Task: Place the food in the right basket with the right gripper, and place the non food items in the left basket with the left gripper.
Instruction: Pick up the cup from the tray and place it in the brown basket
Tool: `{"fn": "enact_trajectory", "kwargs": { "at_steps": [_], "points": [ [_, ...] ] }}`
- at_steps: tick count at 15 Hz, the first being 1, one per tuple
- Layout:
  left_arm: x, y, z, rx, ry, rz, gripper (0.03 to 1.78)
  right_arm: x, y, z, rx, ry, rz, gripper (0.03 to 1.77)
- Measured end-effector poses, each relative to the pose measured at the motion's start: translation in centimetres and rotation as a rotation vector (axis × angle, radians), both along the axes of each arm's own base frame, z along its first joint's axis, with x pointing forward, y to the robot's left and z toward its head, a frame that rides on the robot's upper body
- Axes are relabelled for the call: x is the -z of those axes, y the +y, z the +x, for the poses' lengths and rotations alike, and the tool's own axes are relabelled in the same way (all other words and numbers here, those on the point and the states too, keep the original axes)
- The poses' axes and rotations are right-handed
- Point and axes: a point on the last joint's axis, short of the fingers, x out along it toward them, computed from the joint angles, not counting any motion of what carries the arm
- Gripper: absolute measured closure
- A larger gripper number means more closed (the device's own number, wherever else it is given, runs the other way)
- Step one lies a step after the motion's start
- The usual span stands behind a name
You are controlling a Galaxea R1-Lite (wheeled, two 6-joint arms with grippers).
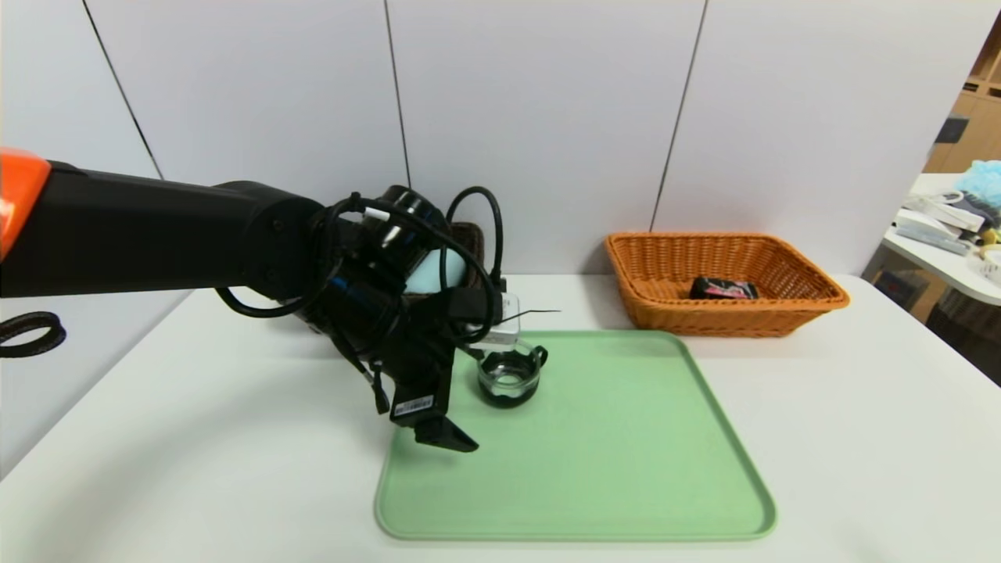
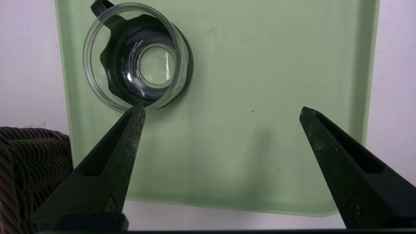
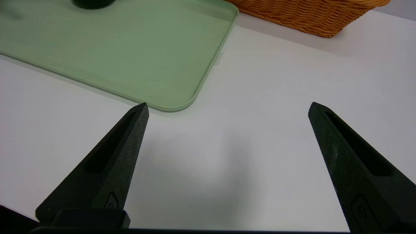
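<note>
The left gripper (image 2: 221, 112) has its 2 fingers spread wide with nothing between them, hanging over the green tray (image 2: 260, 65). One fingertip (image 2: 138, 113) sits just beside the rim of the glass cup (image 2: 138, 58), which stands upright near the tray's far left corner. Behind the arm, the dark basket (image 2: 29, 156) shows at the tray's left, a pale blue tumbler (image 1: 430, 274) peeking from it. The right gripper (image 3: 227, 107) waits low over the bare table (image 3: 276, 81), fingers equally wide apart. The food packet (image 1: 723, 288) lies inside the orange basket (image 1: 665, 313).
</note>
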Motion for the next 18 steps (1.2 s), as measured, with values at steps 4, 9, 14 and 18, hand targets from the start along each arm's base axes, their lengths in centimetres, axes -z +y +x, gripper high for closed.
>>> {"fn": "enact_trajectory", "kwargs": {
  "at_steps": [4,9,14,18],
  "points": [
    [0.4,-1.2,1.4,0.005,-0.030,-0.017,0.12,0.2,0.0,0.0,0.003,0.010,-0.002,0.10],
    [1.6,-2.3,2.2,0.017,-0.021,-0.006,0.12,0.8,0.0,0.0,0.002,0.029,-0.006,0.10],
    [1.8,-2.4,1.7,0.049,0.019,0.096,0.12,1.1,0.0,-0.1,0.007,0.036,-0.006,0.10],
    [1.4,-2.6,1.6,0.052,0.019,0.118,0.12,1.1,0.0,-0.1,0.007,0.038,-0.007,0.10]
  ]
}}
